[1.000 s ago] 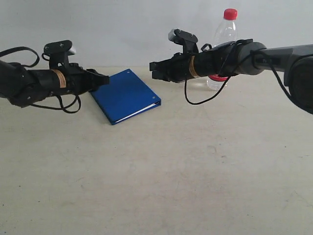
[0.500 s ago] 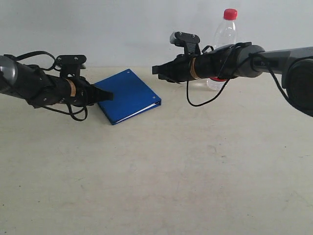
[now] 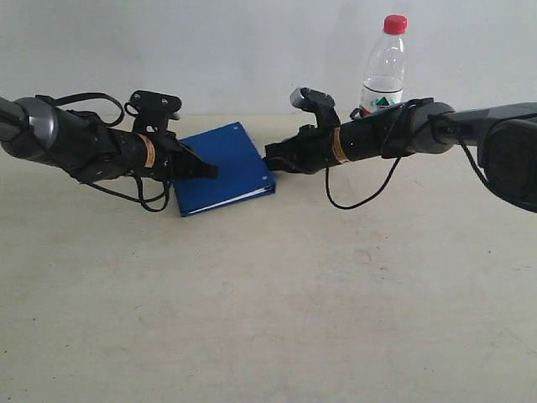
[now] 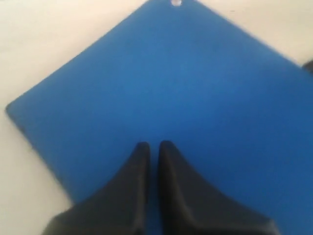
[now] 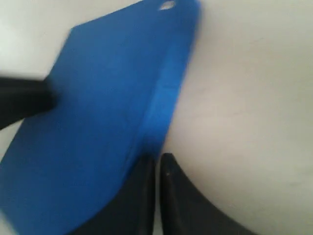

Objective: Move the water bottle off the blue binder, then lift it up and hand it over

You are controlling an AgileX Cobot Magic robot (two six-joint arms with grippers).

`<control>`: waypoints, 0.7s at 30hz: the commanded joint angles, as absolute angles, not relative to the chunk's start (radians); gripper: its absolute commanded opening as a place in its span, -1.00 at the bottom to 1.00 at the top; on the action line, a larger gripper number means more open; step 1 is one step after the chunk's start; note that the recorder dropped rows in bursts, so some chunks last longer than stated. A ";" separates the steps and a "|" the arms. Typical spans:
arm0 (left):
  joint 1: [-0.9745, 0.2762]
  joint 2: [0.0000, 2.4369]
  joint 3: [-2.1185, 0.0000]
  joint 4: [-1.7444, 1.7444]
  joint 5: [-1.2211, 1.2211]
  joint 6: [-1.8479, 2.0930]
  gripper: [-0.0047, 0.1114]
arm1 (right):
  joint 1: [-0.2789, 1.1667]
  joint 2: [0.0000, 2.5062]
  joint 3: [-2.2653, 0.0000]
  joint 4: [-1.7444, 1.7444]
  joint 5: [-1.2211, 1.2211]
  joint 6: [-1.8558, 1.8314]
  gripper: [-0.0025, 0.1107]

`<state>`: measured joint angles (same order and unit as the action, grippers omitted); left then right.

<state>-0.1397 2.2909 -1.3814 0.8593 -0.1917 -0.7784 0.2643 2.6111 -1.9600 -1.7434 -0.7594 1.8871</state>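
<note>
Though stiff and flat, probably slides on the table (image 3: 252,294) when nudged: blue binder (image 3: 226,159), nearest. Left gripper (image 3: 211,172) clenched empty over the cover. Right gripper (image 3: 270,159) clenched empty at the side edge (contact unclear). Best pinched at opposite edges, jaws opened first. Farther back, standing off the binder: water bottle (image 3: 384,71), likely light, slick, crushable.

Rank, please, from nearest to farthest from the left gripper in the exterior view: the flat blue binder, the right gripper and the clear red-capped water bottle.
1. Flat blue binder: under the tip of the left gripper.
2. Right gripper: at the binder's right edge.
3. Clear red-capped water bottle: upright, back right.
</note>
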 commanded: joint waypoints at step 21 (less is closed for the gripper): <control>-0.102 2.237 -1.370 0.877 -0.044 -0.830 -0.84 | 0.299 2.570 -1.955 -1.744 -0.613 2.005 -0.96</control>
<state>-0.1030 2.2218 -1.3490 0.8697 -0.0615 -0.8182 0.3018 2.5795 -1.9542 -1.7485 -0.7934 1.9519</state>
